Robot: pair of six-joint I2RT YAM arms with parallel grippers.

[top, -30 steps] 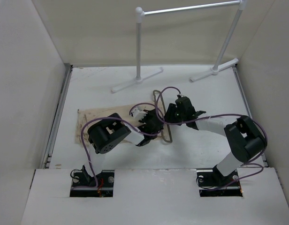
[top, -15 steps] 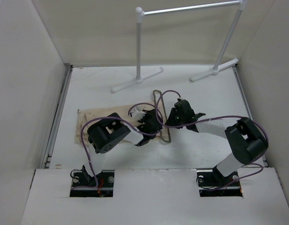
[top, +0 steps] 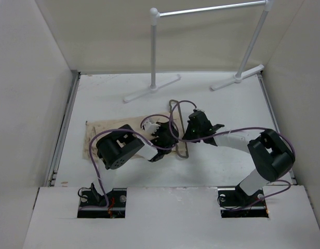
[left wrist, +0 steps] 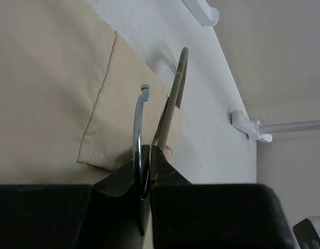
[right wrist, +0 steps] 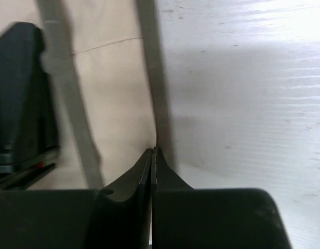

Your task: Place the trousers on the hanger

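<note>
My left gripper (left wrist: 146, 171) pinches the hanger (left wrist: 176, 83) by its metal hook (left wrist: 137, 122), over the trousers (left wrist: 45, 78). My right gripper (right wrist: 152, 155) is closed near that hanger.

Top camera looks down from behind; both close wrist cameras share the hanger (left wrist: 174, 88) beyond their fingers (left wrist: 170, 176).

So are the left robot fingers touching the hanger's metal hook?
Touching. The left wrist view shows the left fingers pinched shut on the hook of the hanger, with no gap showing between them.
</note>
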